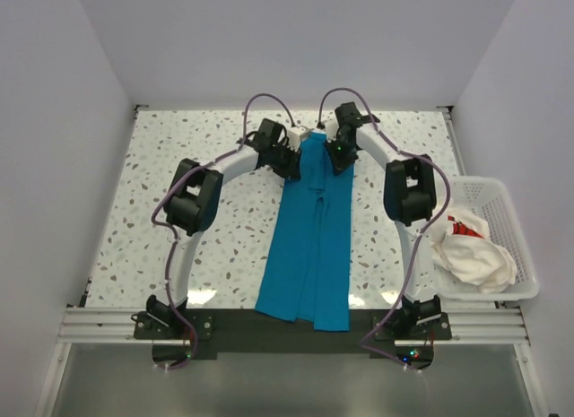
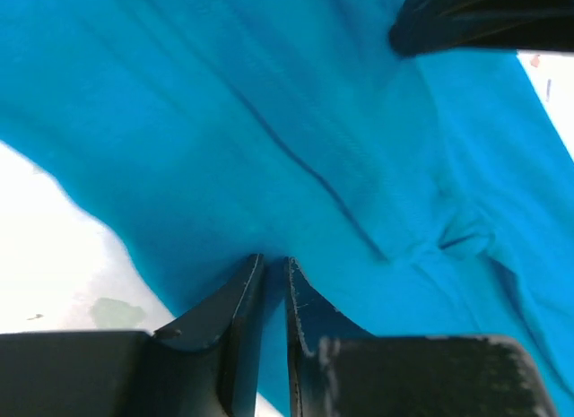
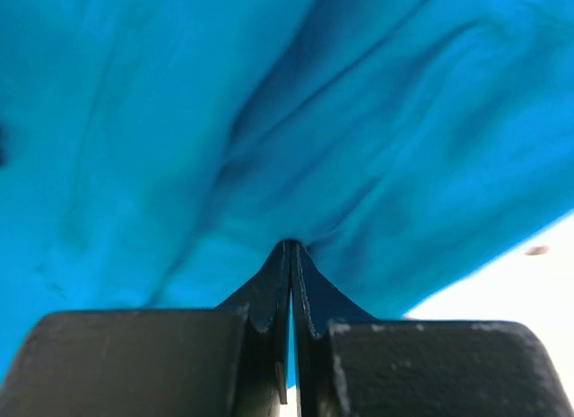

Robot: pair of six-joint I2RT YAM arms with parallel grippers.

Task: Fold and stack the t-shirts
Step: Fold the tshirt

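Note:
The teal-blue t-shirt (image 1: 312, 247) lies as a long narrow strip from the far middle of the table down over its near edge. My left gripper (image 1: 289, 163) is shut on the shirt's far left edge, the cloth (image 2: 296, 121) pinched between its fingers (image 2: 273, 260). My right gripper (image 1: 341, 159) is shut on the far right edge; the cloth (image 3: 296, 103) fills its view above the gripper (image 3: 291, 247). The white t-shirt with red marks (image 1: 468, 247) lies crumpled in the basket at right.
A white plastic mesh basket (image 1: 502, 197) stands at the table's right edge, next to the right arm. The speckled tabletop (image 1: 179, 148) spreads left of the shirt. Grey walls close in the back and both sides.

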